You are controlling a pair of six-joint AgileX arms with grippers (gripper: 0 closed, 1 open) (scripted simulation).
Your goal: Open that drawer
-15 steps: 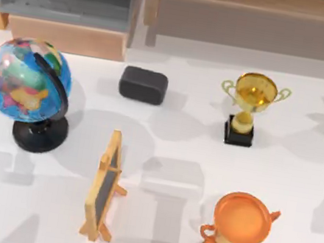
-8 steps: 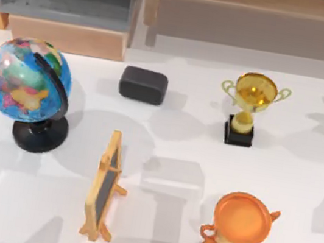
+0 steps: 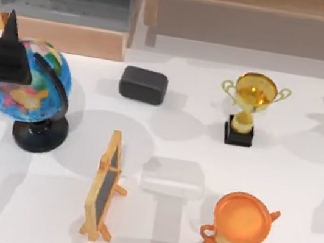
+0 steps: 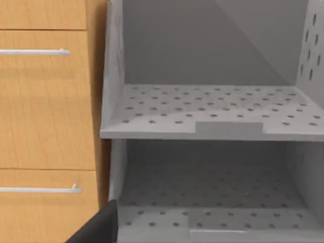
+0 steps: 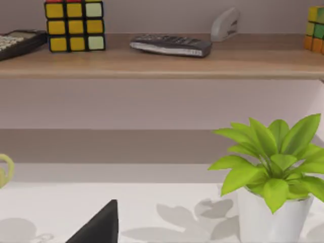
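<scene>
Top view: left end effector (image 3: 8,41) apparently hovers above globe (image 3: 29,85).

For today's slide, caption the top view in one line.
Left gripper over the globe, near the closed drawer.

Open shelf unit grey inside, drawer front light wood; globe (image 3: 27,78) blue.

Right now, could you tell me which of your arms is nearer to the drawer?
Left. My left gripper hangs over the globe, just in front of the drawer at the table's back left. My right arm stays parked near the potted plant, well away.
</scene>
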